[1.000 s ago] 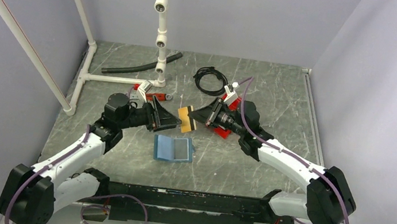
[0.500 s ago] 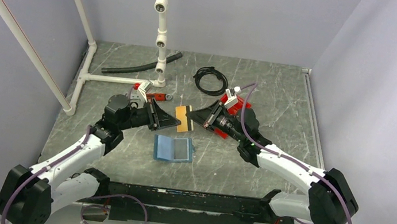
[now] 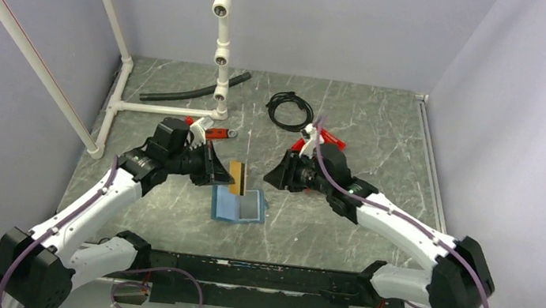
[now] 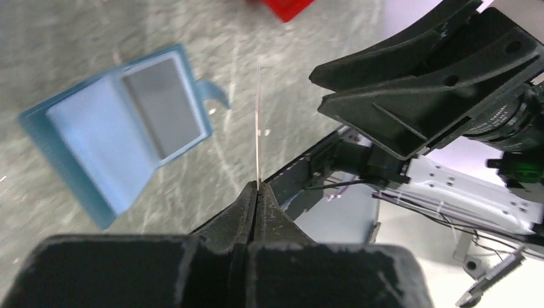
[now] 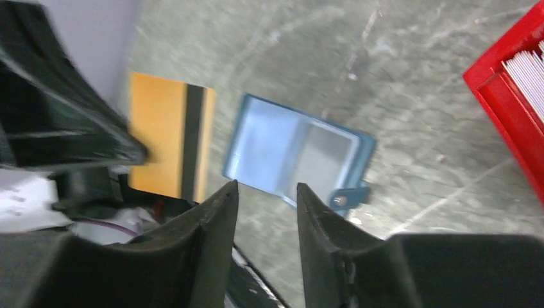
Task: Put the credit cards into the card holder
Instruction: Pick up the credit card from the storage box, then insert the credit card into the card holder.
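Handoff done: the single orange card went from my right tool, now slack and empty, to my left tool, which is pinching it upright right beside the one blue card holder lying open on the grey marbled desk, with lilac walls around.

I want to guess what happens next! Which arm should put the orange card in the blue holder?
Left, probably. The left fingers are shut on the orange card, close by the open blue holder. The right fingers are open and empty.
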{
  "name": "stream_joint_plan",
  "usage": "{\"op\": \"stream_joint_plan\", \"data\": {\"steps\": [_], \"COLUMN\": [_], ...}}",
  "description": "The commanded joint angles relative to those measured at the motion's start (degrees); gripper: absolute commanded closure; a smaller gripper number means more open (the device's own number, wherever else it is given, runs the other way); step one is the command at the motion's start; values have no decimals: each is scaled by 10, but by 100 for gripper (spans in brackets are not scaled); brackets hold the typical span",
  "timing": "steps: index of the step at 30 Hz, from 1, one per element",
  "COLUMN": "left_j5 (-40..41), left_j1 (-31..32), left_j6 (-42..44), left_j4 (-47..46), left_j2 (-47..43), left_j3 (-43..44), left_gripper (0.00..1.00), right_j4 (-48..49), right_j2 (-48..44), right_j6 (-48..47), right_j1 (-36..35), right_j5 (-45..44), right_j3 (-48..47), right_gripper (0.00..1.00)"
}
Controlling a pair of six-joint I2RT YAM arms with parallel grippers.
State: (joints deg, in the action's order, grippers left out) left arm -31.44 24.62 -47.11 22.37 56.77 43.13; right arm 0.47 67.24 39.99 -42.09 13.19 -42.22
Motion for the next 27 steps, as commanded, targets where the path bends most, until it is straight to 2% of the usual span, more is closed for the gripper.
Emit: {"op": "stream_joint_plan", "data": {"steps": [1,2,4,5,6,8,11,17,21,27], "left_j5": [33,22,6,2,-4,-21,-23,-48,-81,-82], "left_j1": [-2,-2,-2,-2,-3,-3,-4,-20,-29,-40], "left_j6": [60,55,50,49,51,60,77,79,73,74], "left_j4": [143,124,92,85,82,72,63,14,-38,-53], "left_j2": [17,16,23,33,47,83,136,187,211,226], "left_j3": [10,-2,-23,-29,-35,-39,-38,-54,-75,-89], "left_gripper": [100,100,100,100,100,100,100,100,100,100], "right_j4": [-74,-67,-51,-44,-32,-21,-16,-19,-7,11], "right_j2": [82,106,152,176,198,238,279,315,324,330], "right_j6": [-90,-92,-98,-139,-111,-113,-120,-123,-121,-113], "right_j1": [-10,-19,-36,-43,-48,-49,-48,-36,-29,-27], "right_j5": [46,65,82,97,112,123,100,59,66,79], "right_j3": [-37,-42,-55,-61,-65,-73,-75,-63,-48,-38], "right_gripper": [69,76,85,88,91,100,100,100,100,100]}}
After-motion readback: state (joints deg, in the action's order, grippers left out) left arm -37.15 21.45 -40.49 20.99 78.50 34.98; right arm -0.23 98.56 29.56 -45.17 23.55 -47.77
